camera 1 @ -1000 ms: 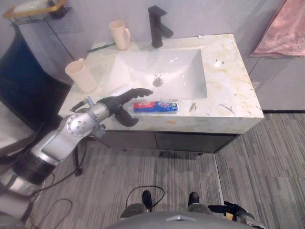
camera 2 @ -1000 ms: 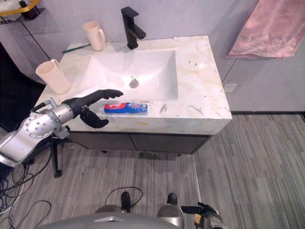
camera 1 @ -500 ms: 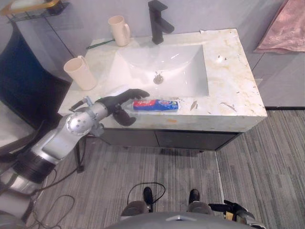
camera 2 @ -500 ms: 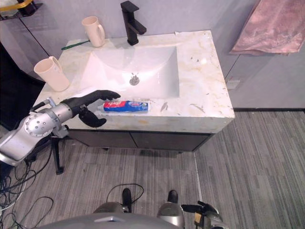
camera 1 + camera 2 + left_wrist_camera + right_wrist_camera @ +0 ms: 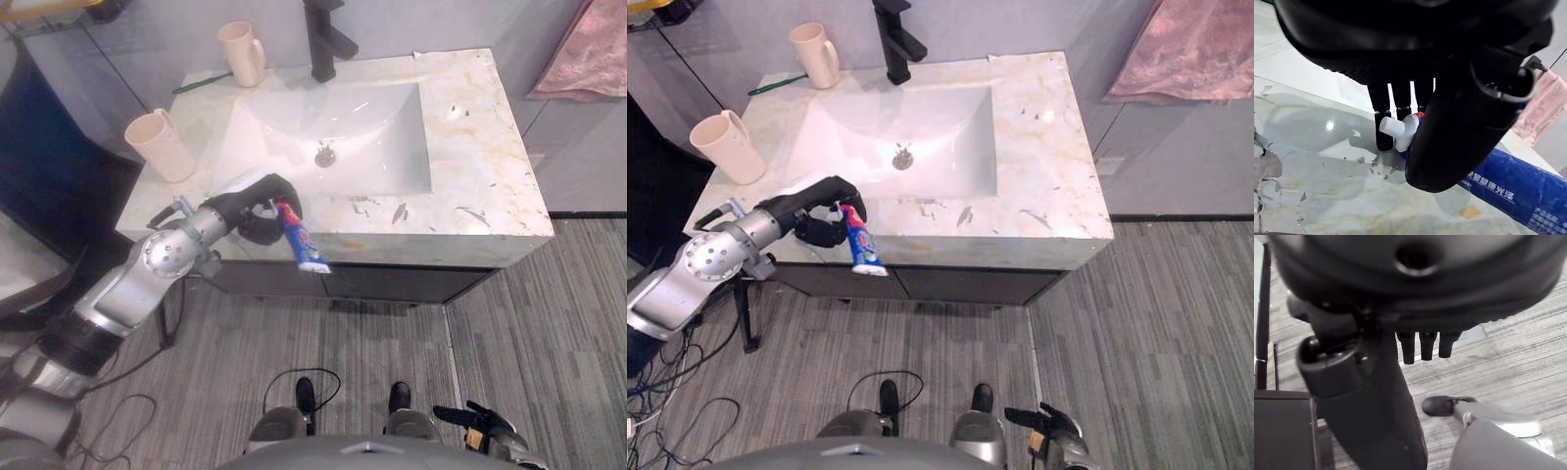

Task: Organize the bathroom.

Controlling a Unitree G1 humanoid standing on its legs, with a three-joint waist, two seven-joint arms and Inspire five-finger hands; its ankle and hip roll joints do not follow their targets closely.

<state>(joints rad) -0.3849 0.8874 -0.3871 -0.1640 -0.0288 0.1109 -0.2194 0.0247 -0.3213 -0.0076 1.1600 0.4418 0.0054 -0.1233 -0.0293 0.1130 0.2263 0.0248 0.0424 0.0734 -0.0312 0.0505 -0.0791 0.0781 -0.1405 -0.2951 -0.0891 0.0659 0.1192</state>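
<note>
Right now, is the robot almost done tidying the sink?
Not nearly, it looks like. In hand: the left hand grips the toothpaste near its cap, the tube hanging past the counter's front edge. Nothing looks put away yet: one cup stands at the left edge, another cup and a toothbrush sit at the back. The right hand hangs idle over the floor.

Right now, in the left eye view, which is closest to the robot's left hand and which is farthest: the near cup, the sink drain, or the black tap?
Measured from the left hand:
1. Near cup, on the counter's left edge.
2. Sink drain, in the basin's middle.
3. Black tap, at the back by the wall.
</note>
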